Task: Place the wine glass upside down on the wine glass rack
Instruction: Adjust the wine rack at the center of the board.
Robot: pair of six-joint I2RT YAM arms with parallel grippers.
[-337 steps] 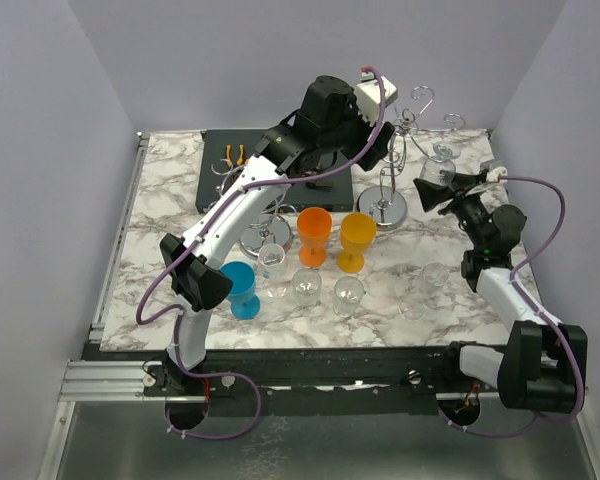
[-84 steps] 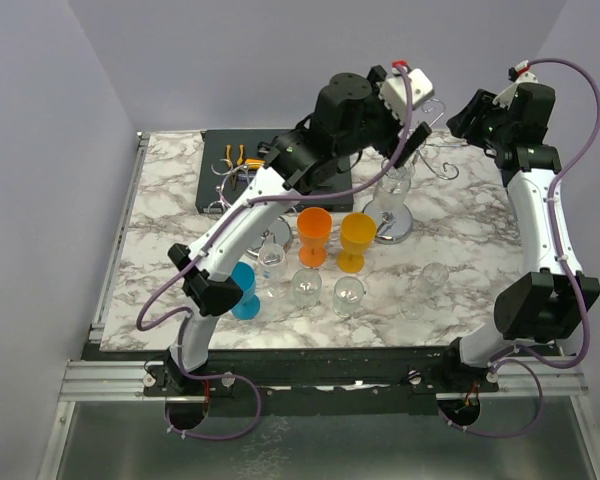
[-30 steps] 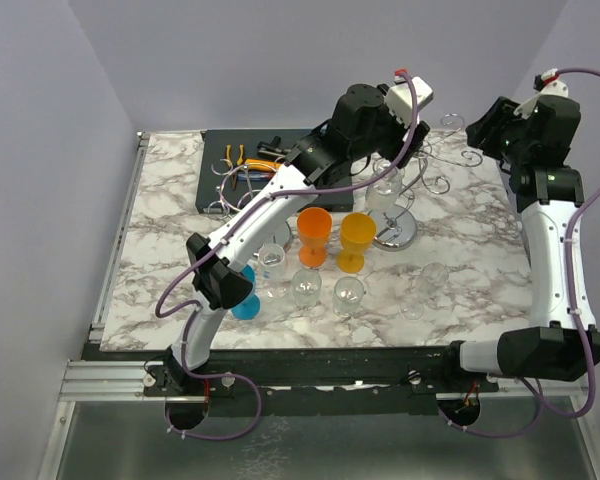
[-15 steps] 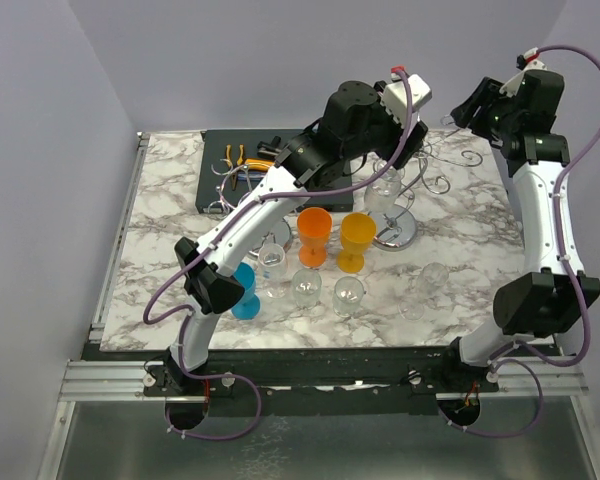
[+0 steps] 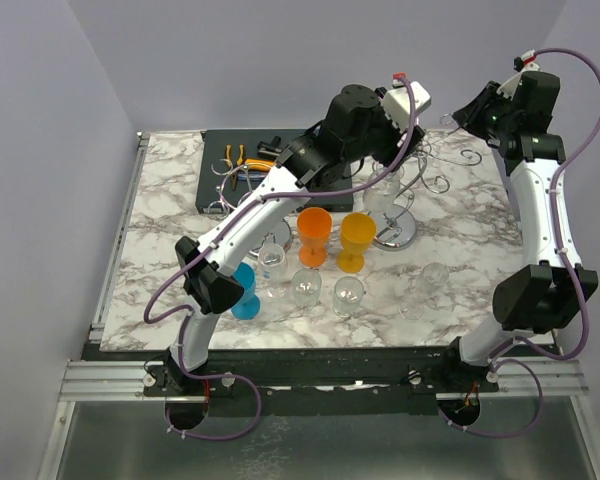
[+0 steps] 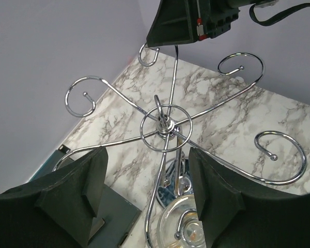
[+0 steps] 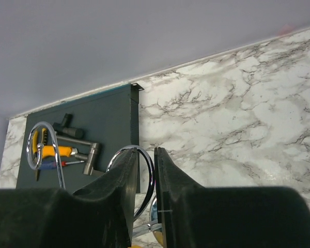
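The chrome wine glass rack (image 5: pixel 392 228) stands at the back middle of the table. One clear wine glass (image 5: pixel 384 196) hangs upside down from a rack arm; its foot (image 6: pixel 188 227) shows in the left wrist view, under the rack's centre ring (image 6: pixel 163 124). My left gripper (image 5: pixel 390 135) hovers over the rack top, open and empty (image 6: pixel 146 155). My right gripper (image 5: pixel 458 115) is at the rack's far hook, its fingers closed on that chrome loop (image 7: pixel 144 175). It also shows in the left wrist view (image 6: pixel 196 20).
Several clear glasses (image 5: pixel 306 287) stand upright at the front, with another (image 5: pixel 435 275) at the right. Two orange cups (image 5: pixel 315 235) and a blue cup (image 5: pixel 242 288) stand beside them. A dark mat (image 5: pixel 220 185) with pliers lies at the back left.
The right arm has risen from the rack's right side to the rack's far hook and closed on it. The left arm has shifted right over the rack top. Little has moved in the last half second.
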